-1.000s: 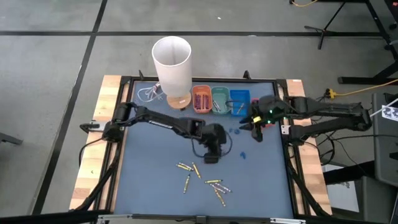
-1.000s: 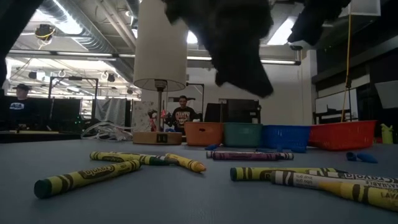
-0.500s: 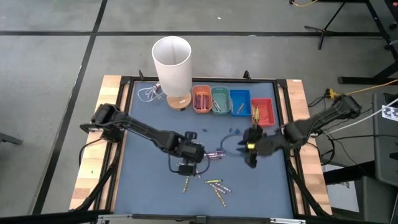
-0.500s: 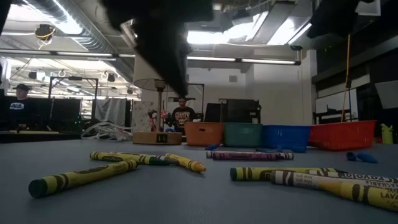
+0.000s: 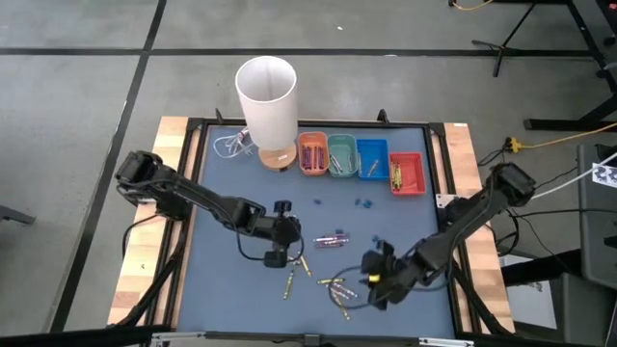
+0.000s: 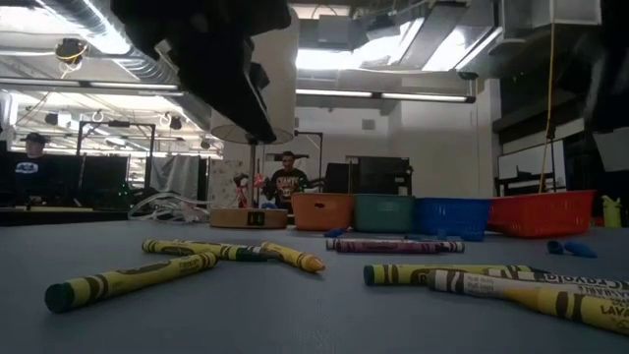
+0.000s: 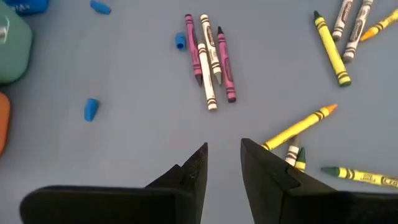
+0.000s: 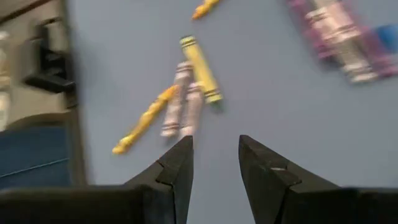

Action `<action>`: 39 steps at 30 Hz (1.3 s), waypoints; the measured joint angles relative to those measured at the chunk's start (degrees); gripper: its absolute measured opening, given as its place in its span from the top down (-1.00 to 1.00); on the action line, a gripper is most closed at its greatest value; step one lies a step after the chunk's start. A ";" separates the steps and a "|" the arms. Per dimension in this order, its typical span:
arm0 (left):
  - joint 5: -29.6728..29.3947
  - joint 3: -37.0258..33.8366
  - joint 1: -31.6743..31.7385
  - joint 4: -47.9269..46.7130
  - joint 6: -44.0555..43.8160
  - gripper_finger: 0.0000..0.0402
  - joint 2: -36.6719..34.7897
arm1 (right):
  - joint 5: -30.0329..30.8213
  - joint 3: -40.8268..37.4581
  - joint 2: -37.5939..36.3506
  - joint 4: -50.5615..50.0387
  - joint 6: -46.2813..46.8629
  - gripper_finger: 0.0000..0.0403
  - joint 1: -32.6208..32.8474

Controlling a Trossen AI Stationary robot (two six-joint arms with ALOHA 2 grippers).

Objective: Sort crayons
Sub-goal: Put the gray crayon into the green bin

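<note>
Both arms low over the blue table (image 5: 222, 289), near the loose crayons (image 5: 333, 286). Left gripper (image 5: 275, 258) hangs just beside the yellow sticks at the near-left of the scatter; right gripper (image 5: 374, 287) sits over the yellow-and-pale cluster to the right. Each claw has its fingers parted a little, nothing between them.

Step in hand, as I read it: each arm picking its next crayon. To do it well, single out one stick lying clear of its neighbours, turn the fingers across its length, come straight down so the tips straddle it. The right arm's cluster lies packed side by side; likely to drag a second stick along.

Crayons: thin paper-wrapped sticks lying flat. Four purple and pale ones (image 7: 208, 59) lie parallel and touching at mid-table, yellow ones (image 7: 300, 126) spread nearer the front. Others already sit in the coloured trays (image 5: 359, 159) at the far edge, beside the white lamp (image 5: 266, 96).
</note>
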 joint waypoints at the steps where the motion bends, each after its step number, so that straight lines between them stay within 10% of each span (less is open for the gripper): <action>1: -0.14 0.00 0.00 0.04 0.33 0.60 0.00 | -0.73 0.00 0.78 2.06 -0.05 0.37 0.21; 39: -0.44 0.02 7.21 2.35 7.39 0.60 0.02 | 5.92 0.02 17.39 13.82 -0.71 0.37 5.99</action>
